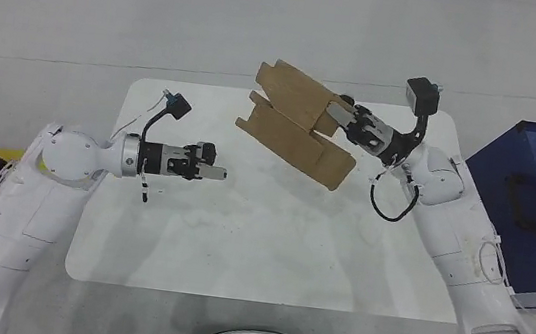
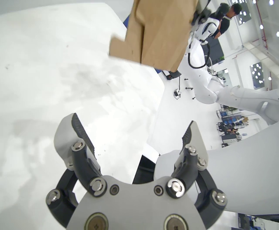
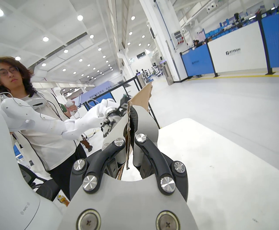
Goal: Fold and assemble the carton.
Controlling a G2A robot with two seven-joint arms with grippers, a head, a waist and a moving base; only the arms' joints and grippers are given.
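One flattened carton (image 1: 297,122) clamped in right end effector (image 1: 335,116).

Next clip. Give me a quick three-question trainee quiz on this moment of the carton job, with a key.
1. Which gripper holds the carton? A left; B right; C both.
2. True or false: the left gripper is shut on the carton's edge.
3. Fill in: the carton hangs ___ the table, not lying on it.
Key: 1 B, the right gripper is clamped on the cardboard. 2 false, it is open and empty. 3 above.
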